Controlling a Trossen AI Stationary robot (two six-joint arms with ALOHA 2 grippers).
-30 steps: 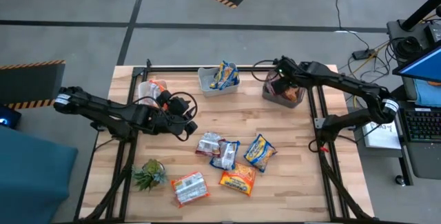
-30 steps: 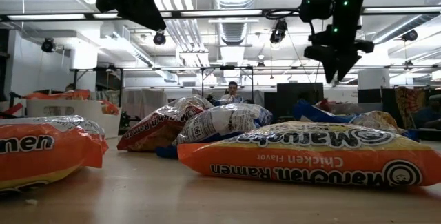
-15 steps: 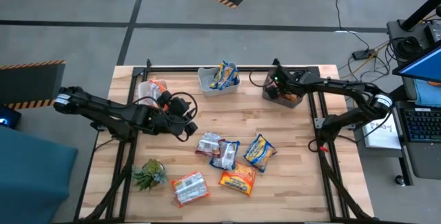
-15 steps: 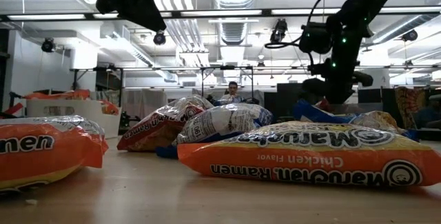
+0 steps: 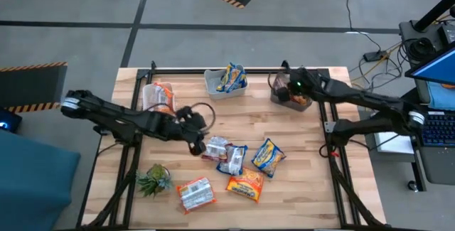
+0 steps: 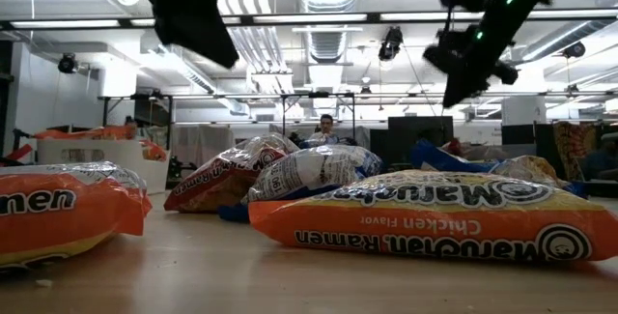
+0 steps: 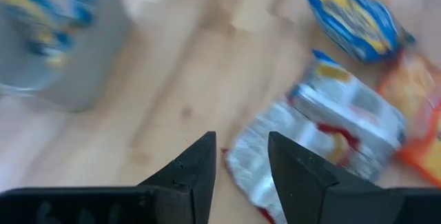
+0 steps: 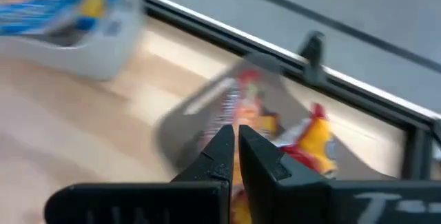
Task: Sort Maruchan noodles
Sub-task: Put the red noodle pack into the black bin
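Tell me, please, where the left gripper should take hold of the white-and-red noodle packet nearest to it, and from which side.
Judging by its pose, come straight down: the white-and-red packet lies flat, its right edge against another packet. The left gripper, open, should pinch the free left edge.

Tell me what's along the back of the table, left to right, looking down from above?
Clear bin of red-and-orange noodles → grey bin of blue-and-yellow noodles → dark bin with orange packets, with the right gripper over it.
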